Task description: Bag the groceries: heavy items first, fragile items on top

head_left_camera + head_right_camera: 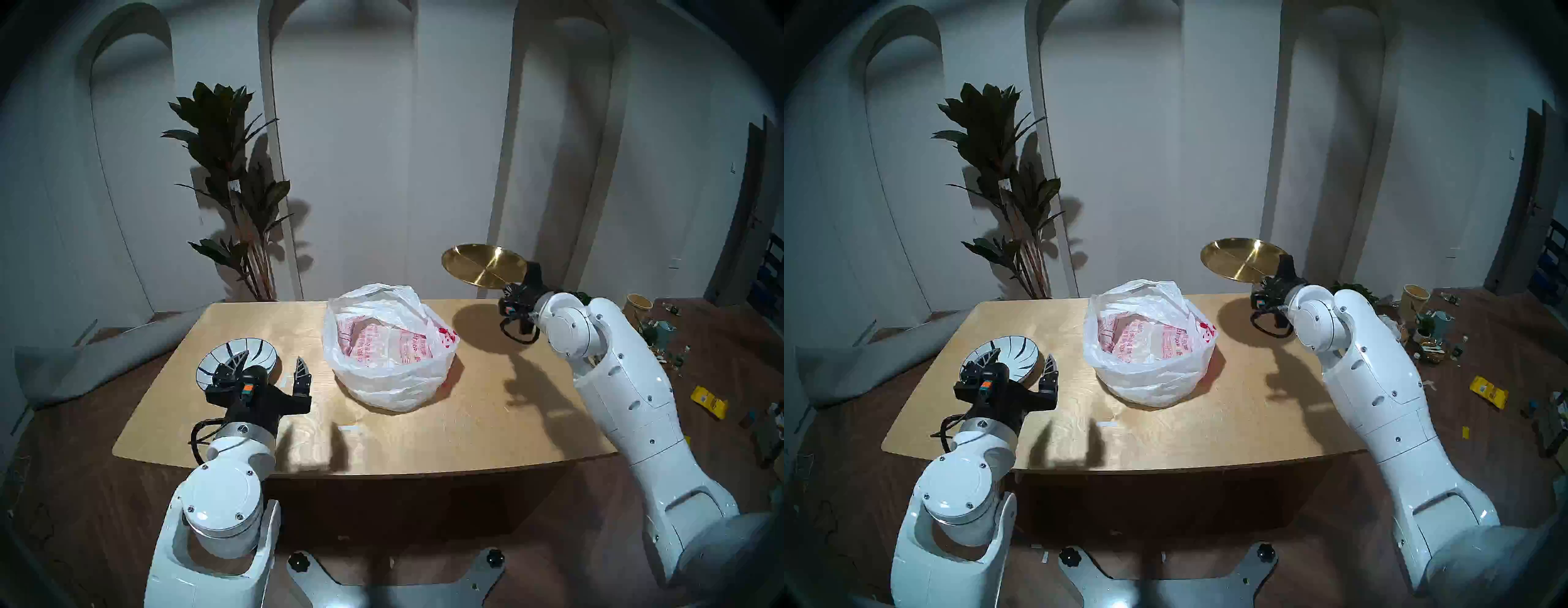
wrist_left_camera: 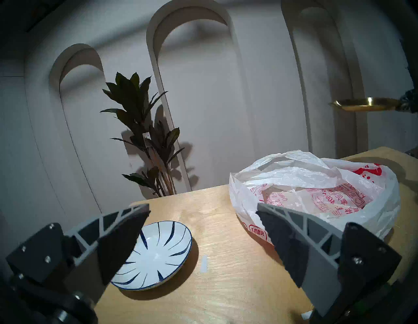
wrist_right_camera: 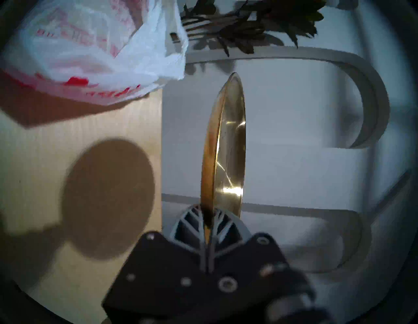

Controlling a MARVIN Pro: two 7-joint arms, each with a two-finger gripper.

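Right wrist view shows the right gripper point(image 3: 209, 222) pinched tight on the near rim of the gold plate point(image 3: 228, 144), which sticks straight out beyond the fingertips, held roughly level high above the table point(image 1: 424, 424). The bag point(image 1: 388, 346) sits open-mouthed below and towards the robot's left of those fingers, so this arm is the nearer one. The left gripper point(image 1: 271, 367) hangs spread wide and empty, the striped plate point(image 2: 158, 251) lying just beyond its left finger.

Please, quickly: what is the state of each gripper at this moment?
Left gripper: open, empty, above the table near the striped white plate.
Right gripper: closed on the rim of the gold metal plate, held in the air.
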